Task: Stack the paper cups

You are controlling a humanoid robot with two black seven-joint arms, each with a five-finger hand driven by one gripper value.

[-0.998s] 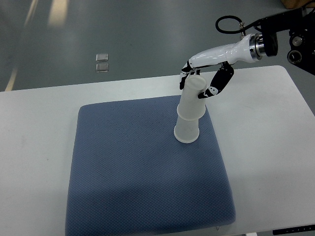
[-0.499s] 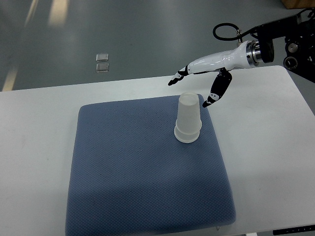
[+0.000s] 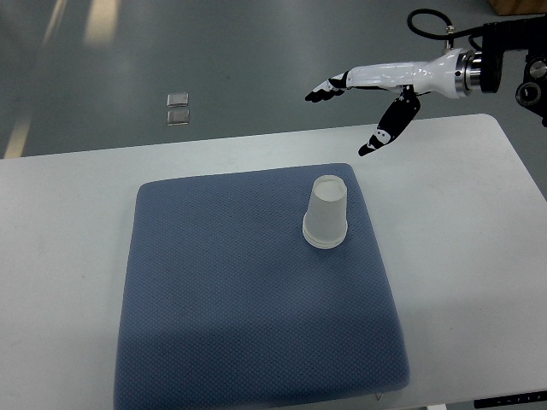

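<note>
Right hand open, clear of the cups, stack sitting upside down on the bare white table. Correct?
Not quite. The top view shows the stacked cups upside down on the blue cushion, near its far right corner, not on the bare white table. The rest holds: the right hand is open, up and away from the stack.

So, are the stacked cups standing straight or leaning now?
Standing straight, upside down: the paper cup stack sits with its wide rim flat on the blue pad. The right hand is apart, fingers spread.

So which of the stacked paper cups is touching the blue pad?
The bottom cup: only its wider rim shows, resting on the blue pad, while the top cup sits over it.
</note>
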